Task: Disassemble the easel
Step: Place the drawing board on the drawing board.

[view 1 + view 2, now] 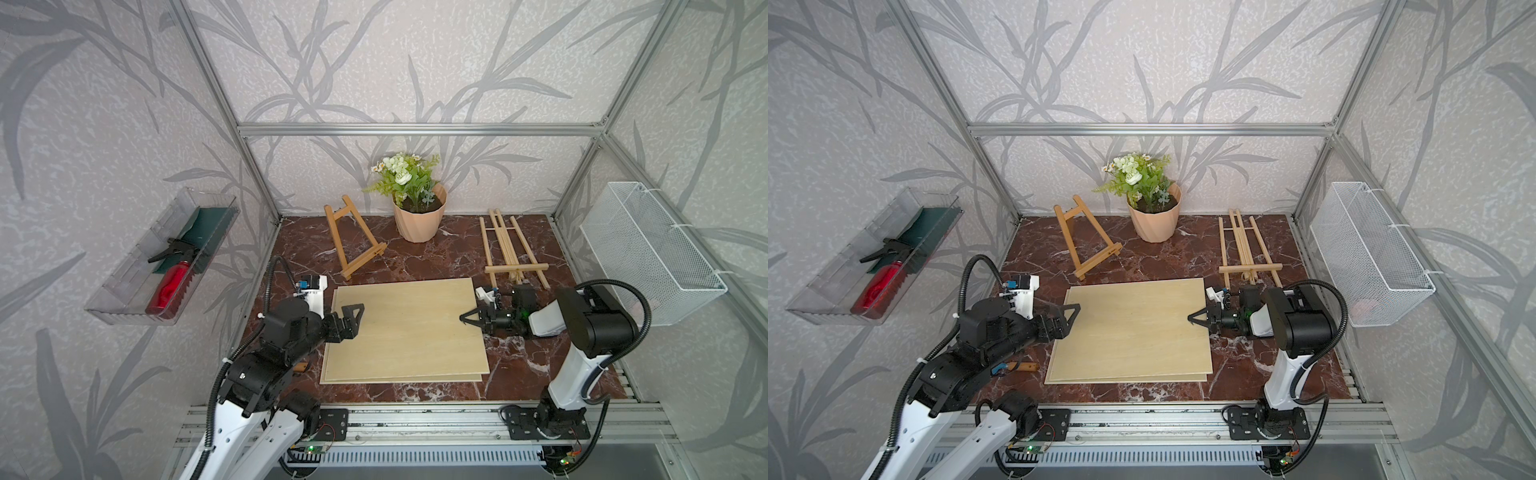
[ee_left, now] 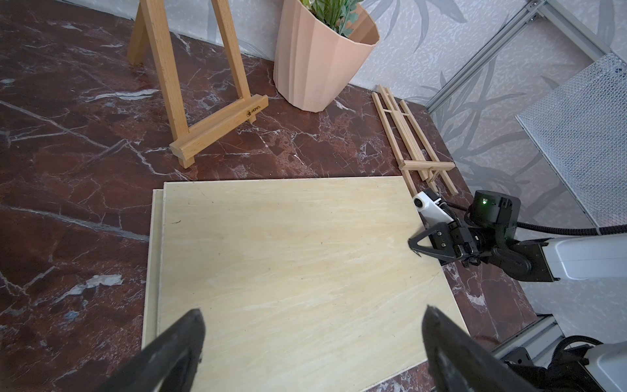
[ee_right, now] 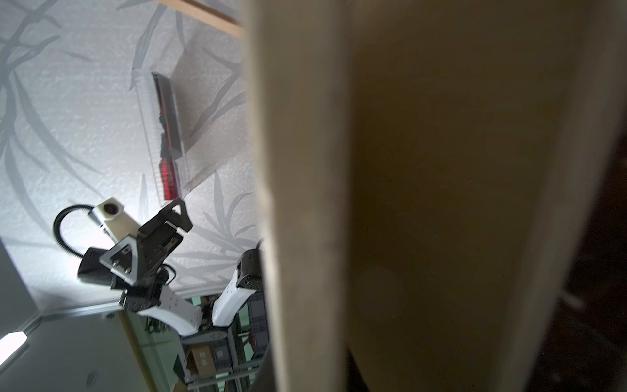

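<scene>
Leaf-print wallpaper point(image 1: 415, 62) w/ alu frame point(image 1: 415, 129), red marble tabletop point(image 1: 415, 257), even light.

Blurred board point(image 3: 424, 203) blocks right wrist view; small tool point(image 1: 1025, 366) half hidden under left arm point(image 1: 984, 328).

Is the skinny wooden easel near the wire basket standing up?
No, the skinny easel lies flat on the marble table, while the thicker easel stands upright.

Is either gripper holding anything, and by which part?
Left gripper open, holding nothing. Right gripper sits at the wooden board's right edge; whether it grips cannot be told.
</scene>
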Robot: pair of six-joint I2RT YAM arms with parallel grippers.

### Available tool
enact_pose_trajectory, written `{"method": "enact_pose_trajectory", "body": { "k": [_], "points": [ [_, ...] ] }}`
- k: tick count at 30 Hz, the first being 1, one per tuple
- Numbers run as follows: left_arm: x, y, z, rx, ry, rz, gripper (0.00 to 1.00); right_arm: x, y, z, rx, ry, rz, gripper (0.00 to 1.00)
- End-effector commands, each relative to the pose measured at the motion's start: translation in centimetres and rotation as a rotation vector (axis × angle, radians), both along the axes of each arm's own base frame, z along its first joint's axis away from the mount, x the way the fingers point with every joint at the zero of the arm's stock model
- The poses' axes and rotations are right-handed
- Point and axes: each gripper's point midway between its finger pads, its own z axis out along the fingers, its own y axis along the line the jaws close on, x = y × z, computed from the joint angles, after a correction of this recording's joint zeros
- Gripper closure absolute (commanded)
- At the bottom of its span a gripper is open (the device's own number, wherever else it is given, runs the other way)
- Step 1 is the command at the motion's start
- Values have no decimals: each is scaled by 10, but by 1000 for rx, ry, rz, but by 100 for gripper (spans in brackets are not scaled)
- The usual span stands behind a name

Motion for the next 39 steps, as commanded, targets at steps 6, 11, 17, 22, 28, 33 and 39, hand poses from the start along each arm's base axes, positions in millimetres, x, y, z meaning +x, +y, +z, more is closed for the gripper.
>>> {"method": "enact_pose_trajectory", "body": {
  "k": [6,11,17,22,28,33,39],
  "points": [
    [-2,2,-7,17,17,1,1,-2,-19,-26,-245,125,-93,60],
    [-2,2,-6,17,15,2,1,-6,-20,-32,-295,120,-76,55],
    [-2,2,-7,17,16,3,1,-17,-24,-34,-427,101,-44,48],
    [-2,2,-7,17,14,3,1,-27,-37,-33,-557,84,-48,42],
    [-2,2,-7,17,17,1,1,-31,-46,-25,-701,51,-21,39],
    [-2,3,-6,19,14,7,1,-32,-53,-20,-824,28,5,38],
    [-2,3,-6,20,14,8,1,-28,-77,3,-1041,-66,-79,38]
  ]
}}
